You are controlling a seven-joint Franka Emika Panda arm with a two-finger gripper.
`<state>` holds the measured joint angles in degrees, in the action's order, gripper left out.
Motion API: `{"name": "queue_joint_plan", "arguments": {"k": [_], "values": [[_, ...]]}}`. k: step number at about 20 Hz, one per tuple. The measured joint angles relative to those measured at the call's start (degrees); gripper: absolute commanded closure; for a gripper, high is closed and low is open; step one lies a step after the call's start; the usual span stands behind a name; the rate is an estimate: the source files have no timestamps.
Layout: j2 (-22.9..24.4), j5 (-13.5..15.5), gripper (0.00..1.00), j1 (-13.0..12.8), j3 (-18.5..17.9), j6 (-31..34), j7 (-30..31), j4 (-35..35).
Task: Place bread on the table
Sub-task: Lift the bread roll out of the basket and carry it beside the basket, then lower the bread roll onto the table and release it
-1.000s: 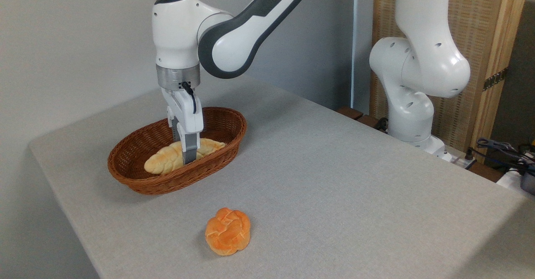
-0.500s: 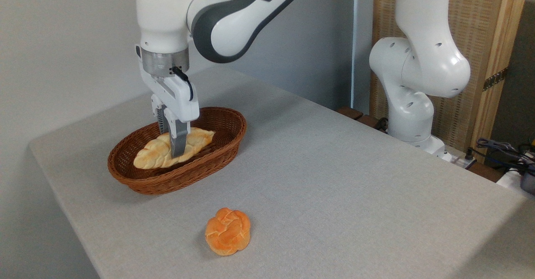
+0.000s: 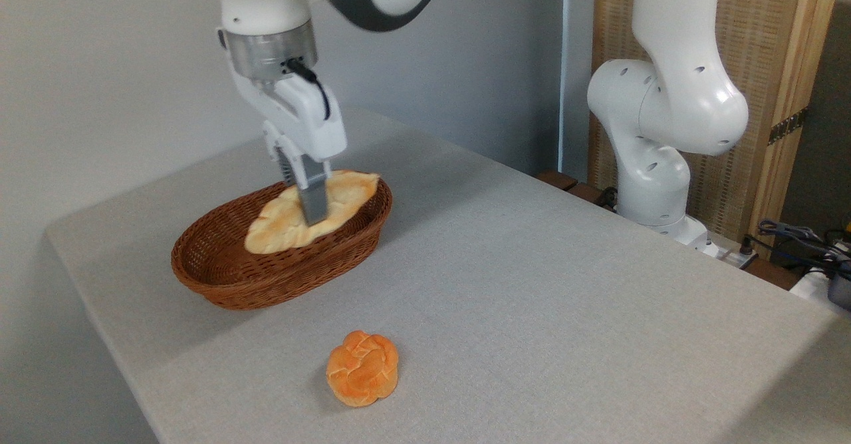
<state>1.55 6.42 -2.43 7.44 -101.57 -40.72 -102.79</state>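
The long pale golden braided bread point(image 3: 287, 221) hangs in the air over the brown wicker basket point(image 3: 219, 278), its right end above the basket's far right rim. My gripper point(image 3: 312, 217) is shut on the loaf's middle, fingers pointing down, with the near finger point(image 3: 314, 205) across the loaf's front. The loaf is slightly blurred. The light grey table point(image 3: 532, 284) stretches from the basket to the right and front.
A small round orange knotted bun point(image 3: 362, 368) lies on the table in front of the basket. The arm's white base point(image 3: 655, 165) stands at the table's far right edge. Cables and a wooden screen are behind it. A grey wall is at the back.
The gripper has risen and moved right with the loaf, lifting it out of the basket's inside to above its rim.
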Motion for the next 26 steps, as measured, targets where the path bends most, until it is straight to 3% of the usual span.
{"name": "queue_joint_plan", "arguments": {"k": [2,4,5,6,9,13,24,26], "values": [[1.4,-2.4,0.26,0.0,-1.9,5.7,-5.6,-0.2],[2.4,-6.6,0.2,0.1,-2.7,9.2,-10.7,-1.4],[2.7,-8.3,0.07,0.1,-2.8,9.5,-12.0,-2.2],[2.7,-10.1,0.02,0.1,-2.8,9.5,-12.6,-3.0],[2.6,-16.2,0.0,0.1,-2.8,9.3,-13.0,-5.6],[2.6,-21.8,0.0,0.1,-2.9,9.4,-13.3,-6.7],[3.0,-22.9,0.0,0.0,-3.9,9.4,-14.0,-6.6],[3.1,-20.6,0.0,0.0,-4.1,9.3,-14.0,-5.3]]}}
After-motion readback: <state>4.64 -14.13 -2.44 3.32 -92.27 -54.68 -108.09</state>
